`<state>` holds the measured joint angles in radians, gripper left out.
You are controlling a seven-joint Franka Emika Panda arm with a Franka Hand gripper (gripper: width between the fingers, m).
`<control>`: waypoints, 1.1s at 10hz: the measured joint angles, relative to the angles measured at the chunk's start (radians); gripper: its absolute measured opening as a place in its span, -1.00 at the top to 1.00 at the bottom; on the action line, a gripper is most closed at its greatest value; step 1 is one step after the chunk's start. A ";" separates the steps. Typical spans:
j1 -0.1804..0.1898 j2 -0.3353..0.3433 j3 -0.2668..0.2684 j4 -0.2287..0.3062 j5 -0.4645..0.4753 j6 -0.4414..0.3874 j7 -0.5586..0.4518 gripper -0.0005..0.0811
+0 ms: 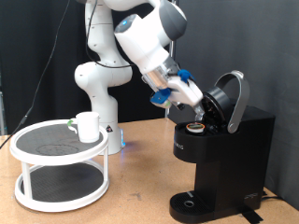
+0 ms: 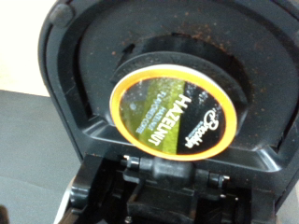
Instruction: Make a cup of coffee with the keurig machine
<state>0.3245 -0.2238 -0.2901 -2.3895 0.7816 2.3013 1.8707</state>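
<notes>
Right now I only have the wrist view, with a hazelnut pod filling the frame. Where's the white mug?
Observer: The cup stands on the top tier of a white round rack at the exterior view's left, apart from the keurig machine.
Operator: And the end effector?
Observer: The end effector hangs just above the pod in its chamber.
Operator: The lid?
Observer: The lid is swung up, tilted toward the exterior view's right.

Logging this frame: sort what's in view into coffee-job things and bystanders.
For the job:
coffee machine, lid open
pod, sitting in the machine's holder
white mug on the round stand
gripper, at the open lid

Just there:
round white stand
wooden table
</notes>
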 joint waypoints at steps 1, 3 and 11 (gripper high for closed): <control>0.000 0.003 -0.001 0.002 -0.003 -0.018 0.001 -0.81; 0.000 -0.006 -0.009 0.004 0.091 -0.019 -0.060 -0.81; -0.011 -0.107 -0.048 0.095 0.150 -0.123 0.044 -0.81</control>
<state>0.3134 -0.3312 -0.3377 -2.2945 0.9320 2.1781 1.9148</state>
